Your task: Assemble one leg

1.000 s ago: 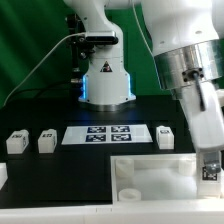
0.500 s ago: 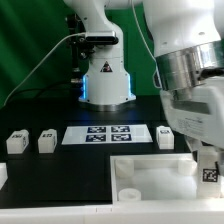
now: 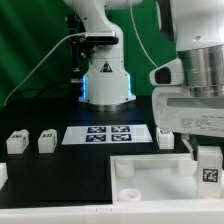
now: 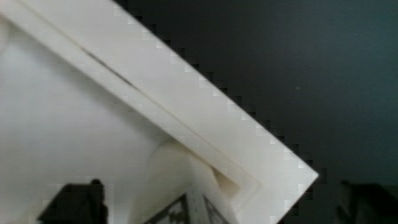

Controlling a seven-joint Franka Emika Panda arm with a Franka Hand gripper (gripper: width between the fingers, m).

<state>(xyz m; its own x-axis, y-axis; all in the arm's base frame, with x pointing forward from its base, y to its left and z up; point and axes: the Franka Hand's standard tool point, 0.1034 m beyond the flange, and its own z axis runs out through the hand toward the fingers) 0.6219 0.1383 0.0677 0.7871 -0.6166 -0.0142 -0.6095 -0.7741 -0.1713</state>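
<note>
In the exterior view a white leg (image 3: 208, 168) with a black-and-white tag stands upright at the right corner of the large white tray (image 3: 150, 170). My gripper (image 3: 204, 150) hangs just above it, open, its fingers either side of the leg's top. In the wrist view the dark fingers (image 4: 75, 204) stand wide apart, with the tagged leg (image 4: 192, 206) between them and gaps on both sides. The tray (image 4: 89, 110) fills most of that view. Three more legs lie on the black table: two (image 3: 15, 142) (image 3: 46, 142) on the exterior view's left and one (image 3: 165, 137) by the marker board.
The marker board (image 3: 108, 133) lies in the middle of the black table. Behind it stands the arm's base (image 3: 107, 80) with cables. The arm's big white wrist (image 3: 200, 70) fills the upper part of the exterior view's right.
The jaws have opened and let go of the leg, which stays standing in the tray's corner. The hand has shifted a little at the same height and turned squarer to the exterior view.
</note>
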